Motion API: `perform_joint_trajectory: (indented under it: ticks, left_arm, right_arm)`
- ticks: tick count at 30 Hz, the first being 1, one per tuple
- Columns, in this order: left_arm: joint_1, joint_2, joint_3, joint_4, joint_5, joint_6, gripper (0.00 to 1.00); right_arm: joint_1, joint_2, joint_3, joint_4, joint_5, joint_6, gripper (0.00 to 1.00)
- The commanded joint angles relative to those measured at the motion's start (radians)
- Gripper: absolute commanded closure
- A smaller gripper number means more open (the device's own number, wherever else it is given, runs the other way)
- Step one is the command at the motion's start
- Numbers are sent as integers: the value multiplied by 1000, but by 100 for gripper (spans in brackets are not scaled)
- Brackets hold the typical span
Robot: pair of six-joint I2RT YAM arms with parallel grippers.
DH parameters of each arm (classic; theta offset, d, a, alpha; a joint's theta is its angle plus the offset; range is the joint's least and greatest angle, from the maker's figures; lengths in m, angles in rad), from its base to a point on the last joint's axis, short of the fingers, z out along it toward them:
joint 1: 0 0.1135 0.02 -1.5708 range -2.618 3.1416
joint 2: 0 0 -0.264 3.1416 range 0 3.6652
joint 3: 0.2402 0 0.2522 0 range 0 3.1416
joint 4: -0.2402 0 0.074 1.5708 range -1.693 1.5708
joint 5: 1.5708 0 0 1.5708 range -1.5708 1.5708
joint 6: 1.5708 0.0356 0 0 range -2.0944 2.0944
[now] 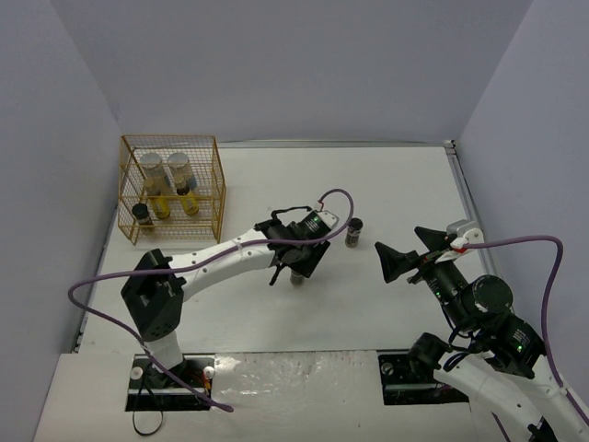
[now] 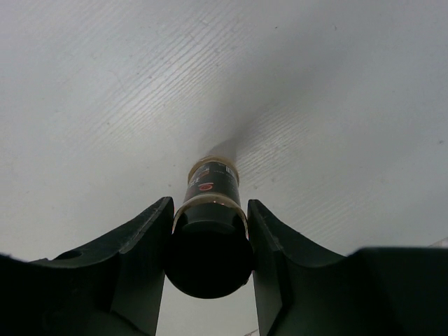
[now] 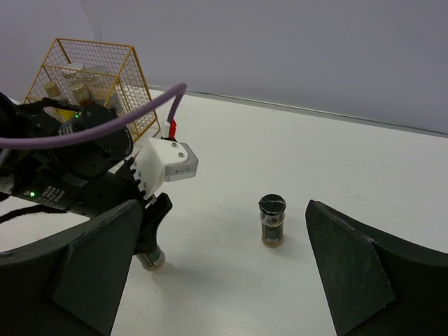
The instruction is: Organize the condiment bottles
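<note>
Where the left arm reaches out over the middle of the white table, the left gripper has its fingers pressed against both sides of a short dark jar, clamped at the black lid. Jar upright, base just off the table.

Second dark jar stands alone, just right of that gripper, upright and untouched.

Right gripper hangs near the table's right side, facing the second jar, fingers spread wide, nothing between them.

Wire basket at the far left corner. Inside: two pale jars with silver lids at the back, two yellow bottles in front of them, a third dark jar at the near left. All upright, as far as the mesh lets me see.
</note>
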Motion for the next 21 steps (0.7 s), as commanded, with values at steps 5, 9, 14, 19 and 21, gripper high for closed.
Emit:
perform_joint_trajectory:
  ticks: [5, 9, 14, 19, 21]
  left_arm:
    - [186, -231, 119, -178, -95, 10, 89]
    - [356, -315, 167, -252, -75, 57, 89]
    - [590, -343, 238, -302, -32, 122, 89]
    - [806, -321, 300, -287, 40, 166, 90]
    - [866, -296, 324, -279, 66, 176, 90]
  right_arm:
    - [-1, 15, 22, 58, 17, 7, 0]
    - [1, 17, 21, 58, 16, 8, 0]
    - [1, 23, 23, 58, 8, 6, 0]
    - [1, 35, 20, 58, 0, 8, 0]
    - [0, 43, 21, 58, -4, 8, 0]
